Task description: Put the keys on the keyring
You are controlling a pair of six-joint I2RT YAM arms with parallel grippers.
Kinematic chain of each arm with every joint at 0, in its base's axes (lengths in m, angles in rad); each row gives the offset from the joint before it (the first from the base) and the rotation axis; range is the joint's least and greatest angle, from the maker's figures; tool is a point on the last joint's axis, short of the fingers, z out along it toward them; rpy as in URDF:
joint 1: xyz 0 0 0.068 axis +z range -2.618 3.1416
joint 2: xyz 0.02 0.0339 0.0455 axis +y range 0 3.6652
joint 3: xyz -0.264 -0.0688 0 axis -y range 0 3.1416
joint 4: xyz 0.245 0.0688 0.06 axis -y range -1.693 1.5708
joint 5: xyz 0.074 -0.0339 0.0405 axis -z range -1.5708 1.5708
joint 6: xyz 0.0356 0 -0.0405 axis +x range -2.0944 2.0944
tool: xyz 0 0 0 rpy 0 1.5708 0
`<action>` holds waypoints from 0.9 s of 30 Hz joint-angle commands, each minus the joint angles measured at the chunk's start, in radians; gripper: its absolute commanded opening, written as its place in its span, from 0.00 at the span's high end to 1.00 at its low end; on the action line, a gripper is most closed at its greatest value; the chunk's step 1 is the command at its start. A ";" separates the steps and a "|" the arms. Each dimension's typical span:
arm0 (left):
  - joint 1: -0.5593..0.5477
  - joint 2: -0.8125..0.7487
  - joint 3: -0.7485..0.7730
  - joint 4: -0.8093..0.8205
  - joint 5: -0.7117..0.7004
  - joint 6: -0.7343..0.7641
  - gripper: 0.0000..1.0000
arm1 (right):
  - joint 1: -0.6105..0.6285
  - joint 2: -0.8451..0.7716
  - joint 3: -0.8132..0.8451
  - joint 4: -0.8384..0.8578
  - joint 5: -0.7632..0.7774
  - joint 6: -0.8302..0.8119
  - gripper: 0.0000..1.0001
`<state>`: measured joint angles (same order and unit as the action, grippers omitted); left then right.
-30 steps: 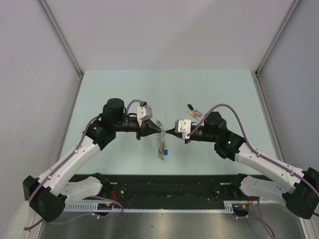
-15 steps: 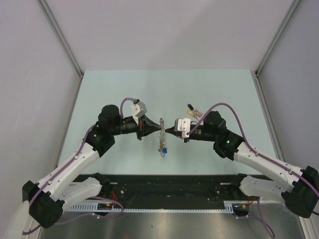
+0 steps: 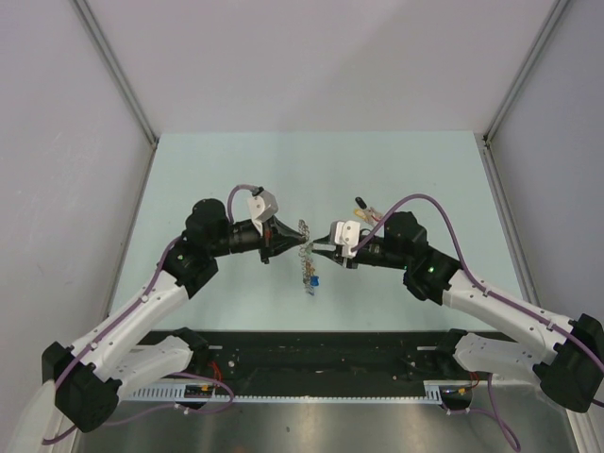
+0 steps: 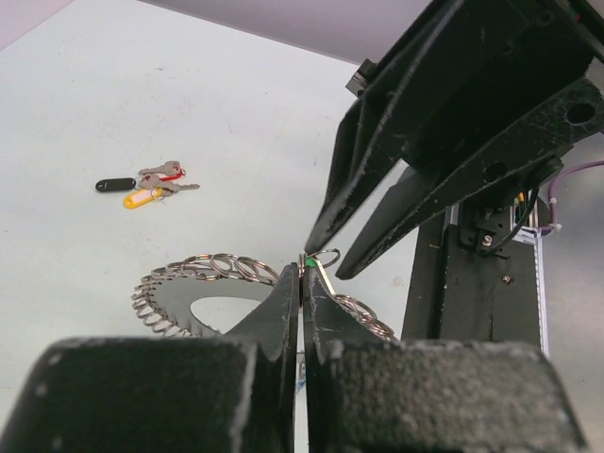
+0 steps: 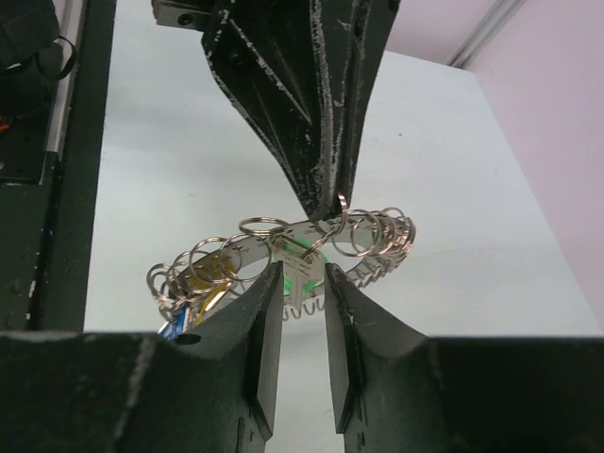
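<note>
While the left gripper presses its black fingers together on the rim of the large flat grey metal keyring, that ring hangs between the tips of the two arms. It appears lifted off the pale green table top. A fringe of small silvery split rings lines the keyring's outer edge, and the left fingertips clamp the rim among them.

On the opposite side of the keyring, the right gripper points at it with its jaws parted. A tiny silver key with a green plastic head sits between those fingers, just at the keyring's rim (whether either pad touches the key I cannot tell). From the left wrist camera the green head shows as a speck right above the left fingertips.

A small blue-headed key dangles below the keyring, at its lower end in the overhead view. A loose bunch of keys with black, yellow and red tags lies on the table well apart from the keyring, beyond the right gripper.
</note>
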<state>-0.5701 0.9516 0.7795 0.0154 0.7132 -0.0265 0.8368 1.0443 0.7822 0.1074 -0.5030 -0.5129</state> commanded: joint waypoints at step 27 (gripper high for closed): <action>-0.073 -0.070 -0.002 0.086 -0.178 0.008 1.00 | 0.010 0.022 0.025 0.187 0.129 0.221 0.68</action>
<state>-0.6304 0.9066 0.7738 0.0284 0.5533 -0.0265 0.8406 1.0603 0.7822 0.2420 -0.3981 -0.3138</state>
